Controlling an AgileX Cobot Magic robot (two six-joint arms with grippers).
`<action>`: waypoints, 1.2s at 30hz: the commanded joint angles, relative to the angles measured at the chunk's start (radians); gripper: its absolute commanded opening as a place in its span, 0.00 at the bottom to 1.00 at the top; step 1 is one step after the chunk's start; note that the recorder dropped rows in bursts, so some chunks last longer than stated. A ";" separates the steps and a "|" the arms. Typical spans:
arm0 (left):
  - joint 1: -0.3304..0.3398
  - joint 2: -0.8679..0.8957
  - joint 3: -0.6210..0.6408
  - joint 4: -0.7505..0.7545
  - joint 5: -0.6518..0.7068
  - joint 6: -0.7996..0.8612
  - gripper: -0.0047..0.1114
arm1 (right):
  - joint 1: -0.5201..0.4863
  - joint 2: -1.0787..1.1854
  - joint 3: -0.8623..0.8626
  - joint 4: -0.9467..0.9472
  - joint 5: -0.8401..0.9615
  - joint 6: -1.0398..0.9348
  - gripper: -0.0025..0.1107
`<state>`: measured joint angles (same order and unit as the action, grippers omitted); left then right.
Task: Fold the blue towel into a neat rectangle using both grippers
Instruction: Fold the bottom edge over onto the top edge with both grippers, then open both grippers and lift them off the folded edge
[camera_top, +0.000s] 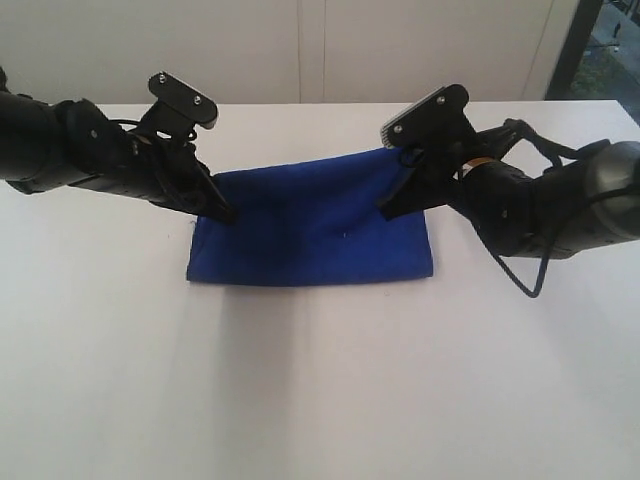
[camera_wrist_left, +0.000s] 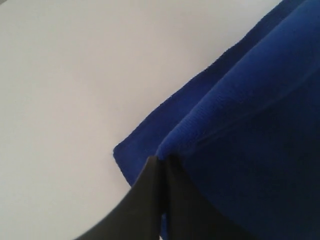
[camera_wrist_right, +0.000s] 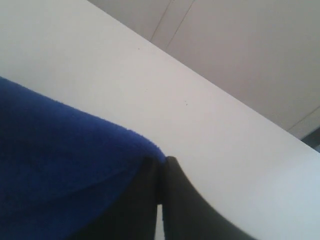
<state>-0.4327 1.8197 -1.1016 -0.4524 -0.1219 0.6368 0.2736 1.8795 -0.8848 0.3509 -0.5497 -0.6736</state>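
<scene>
The blue towel (camera_top: 310, 225) lay on the white tabletop (camera_top: 320, 390) near the middle of the exterior view, a little toward the far side. It was doubled over, so that its near edge ran straight and flat along the surface while its far edge rose off the tabletop between the two arms. The left claw (camera_top: 222, 212) slanted down from the left and met the towel at its far left corner. The right claw (camera_top: 388, 210) slanted in from the right in mirror fashion and met the far right corner. In the left wrist view the left claw's two dark fingers (camera_wrist_left: 145, 200) were pressed together. Their tips pinched the corner of the towel's upper layer, which stood lifted above a lower layer lying flat on the tabletop. In the right wrist view the right claw's fingers (camera_wrist_right: 180, 200) were likewise pressed together, with only a thin slit showing between them lower down. The towel's corner ended right at their tips, pinched there. Bare tabletop and a pale panelled wall (camera_wrist_right: 240, 45) showed beyond it. Between the two claws the cloth hung as one smooth blue sheet down to the folded near edge.
</scene>
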 joint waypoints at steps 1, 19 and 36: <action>0.002 -0.031 -0.005 -0.018 0.049 -0.008 0.04 | -0.007 -0.002 -0.003 0.005 -0.032 -0.004 0.02; 0.002 -0.153 -0.005 -0.018 0.218 -0.013 0.04 | -0.005 -0.127 -0.001 0.005 0.136 -0.004 0.02; 0.052 -0.017 -0.005 -0.018 0.106 -0.013 0.04 | -0.005 0.036 -0.001 -0.012 -0.098 -0.004 0.02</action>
<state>-0.3841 1.7936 -1.1016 -0.4544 0.0000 0.6329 0.2736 1.9023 -0.8848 0.3378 -0.5960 -0.6736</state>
